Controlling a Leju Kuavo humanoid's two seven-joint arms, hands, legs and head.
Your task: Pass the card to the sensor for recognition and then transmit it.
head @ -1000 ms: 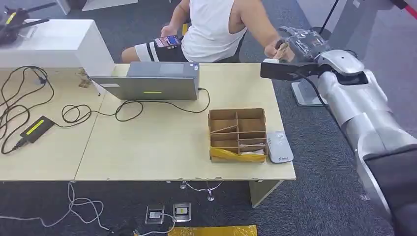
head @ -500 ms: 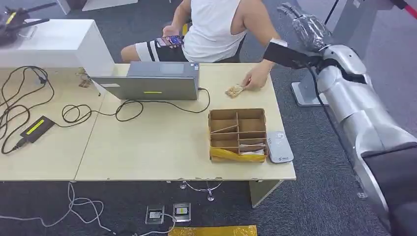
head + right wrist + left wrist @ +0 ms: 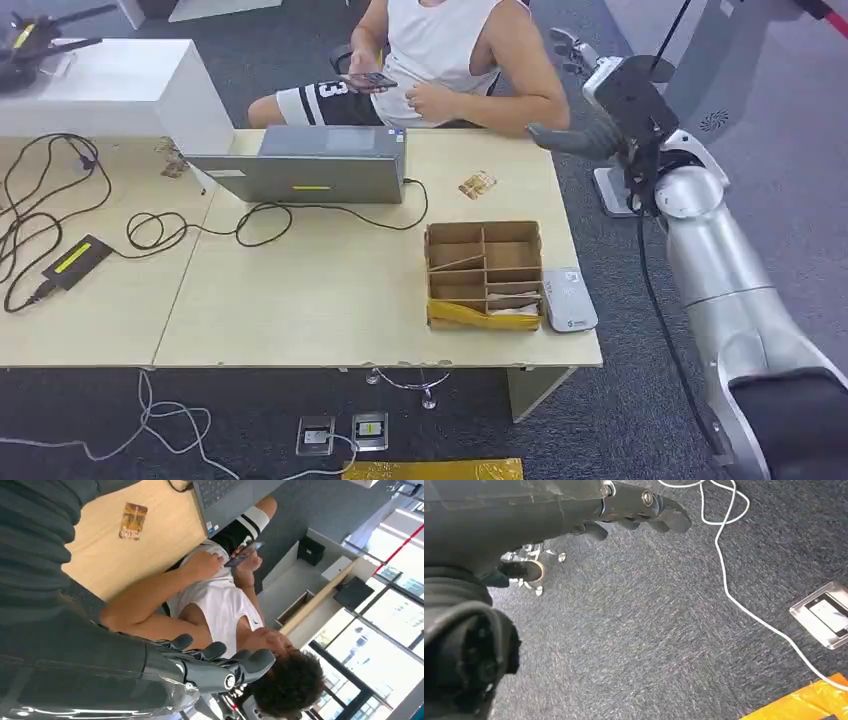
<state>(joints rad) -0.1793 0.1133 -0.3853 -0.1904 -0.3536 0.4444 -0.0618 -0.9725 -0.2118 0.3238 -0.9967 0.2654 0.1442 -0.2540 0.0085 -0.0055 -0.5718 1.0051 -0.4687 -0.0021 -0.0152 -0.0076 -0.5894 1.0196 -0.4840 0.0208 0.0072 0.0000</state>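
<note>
Now the small tan printed card (image 3: 477, 185) lies flat on the pale wooden table (image 3: 330, 290) in front of the person's elbow, while the silver right hand (image 3: 590, 95), fingers spread and empty, risks brushing that arm.

— Where is the right hand (image 3: 590, 75)?
— Upper right of the head view, raised on a bent silver arm, fingers (image 3: 220, 662) spread, holding nothing.
— And the left hand (image 3: 624, 510)?
— Hanging, fingers loosely extended, empty.
</note>
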